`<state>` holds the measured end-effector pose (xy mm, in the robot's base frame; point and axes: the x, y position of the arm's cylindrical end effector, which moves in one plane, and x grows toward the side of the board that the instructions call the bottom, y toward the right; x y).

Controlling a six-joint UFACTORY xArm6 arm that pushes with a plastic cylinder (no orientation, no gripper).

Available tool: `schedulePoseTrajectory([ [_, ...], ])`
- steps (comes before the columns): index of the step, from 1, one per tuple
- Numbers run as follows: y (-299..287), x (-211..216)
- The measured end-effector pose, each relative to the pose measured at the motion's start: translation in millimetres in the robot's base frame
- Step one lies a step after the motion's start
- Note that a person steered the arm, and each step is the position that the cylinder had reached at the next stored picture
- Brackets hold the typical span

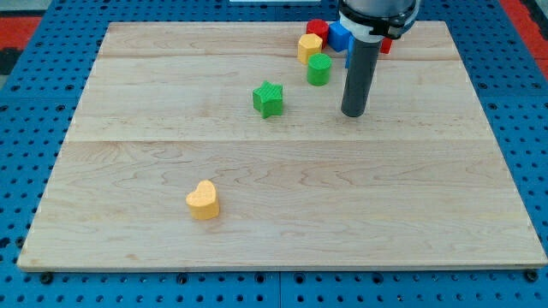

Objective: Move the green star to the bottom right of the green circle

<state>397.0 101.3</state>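
At the view's lower left a yellow heart [203,200] lay alone, well apart from everything else and out of the way. The green star [268,99] sat near the middle of the tabletop [128,257], below and to the left of the green circle [318,69], so the task looked not yet done: the star had to end up below and right of the circle. Above the circle, touching or just beside it, clustered a yellow block [309,46], a red block [318,28] and a blue block [340,35], with another red block [386,45] partly hidden behind the rod. My tip [354,114] stood right of the star and below-right of the circle, touching neither. The tool was a bare rod that could not clench or release, and it grasped nothing. Open wood lay right of the tip, far from any edge.
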Motion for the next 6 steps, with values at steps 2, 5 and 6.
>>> schedulePoseTrajectory([
  [2, -96, 14],
  [5, -111, -44],
  [6, -27, -48],
])
